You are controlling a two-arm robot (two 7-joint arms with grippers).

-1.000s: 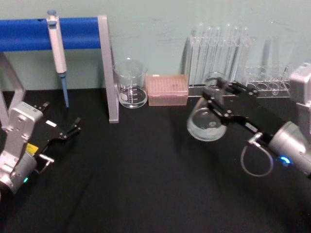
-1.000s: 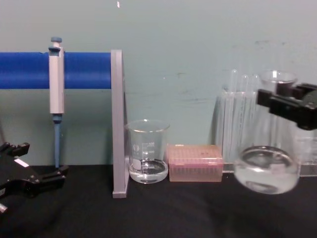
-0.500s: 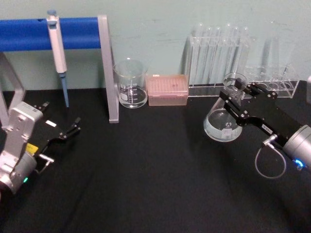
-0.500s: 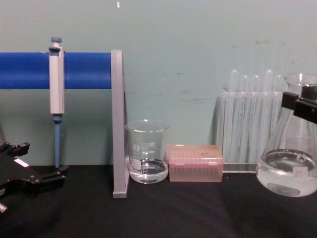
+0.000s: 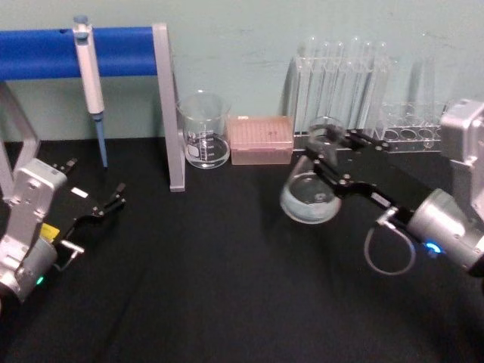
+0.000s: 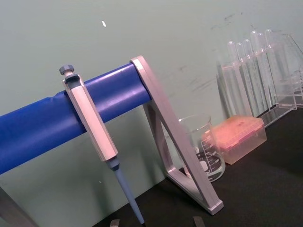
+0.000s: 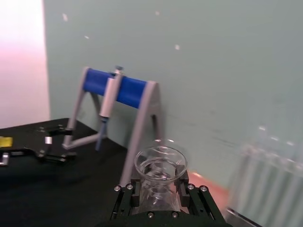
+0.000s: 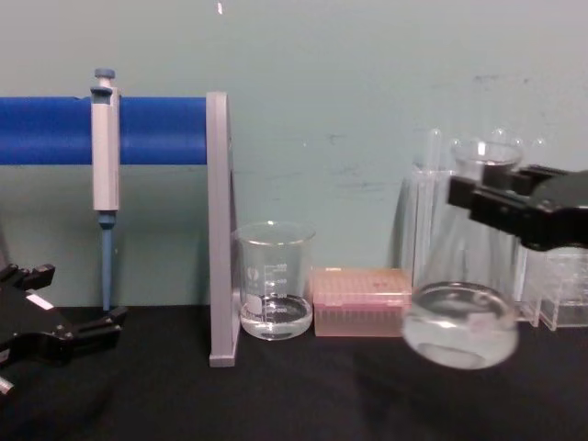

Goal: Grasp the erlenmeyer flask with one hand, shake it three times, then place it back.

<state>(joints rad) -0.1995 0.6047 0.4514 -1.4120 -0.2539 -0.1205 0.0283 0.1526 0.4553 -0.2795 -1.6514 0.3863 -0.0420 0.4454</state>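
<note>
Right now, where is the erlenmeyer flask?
Head view, right of centre: the erlenmeyer flask is gripped at its neck by the right gripper, in front of the test tube rack, right of the pink box.

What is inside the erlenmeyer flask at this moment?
A little clear liquid sits in the wide base of the tilted erlenmeyer flask. The right gripper clamps its neck, covering the inside there. The left gripper rests idle on the left.

Soft even light, faint shadows; blown-out patch in rt wrist view.
</note>
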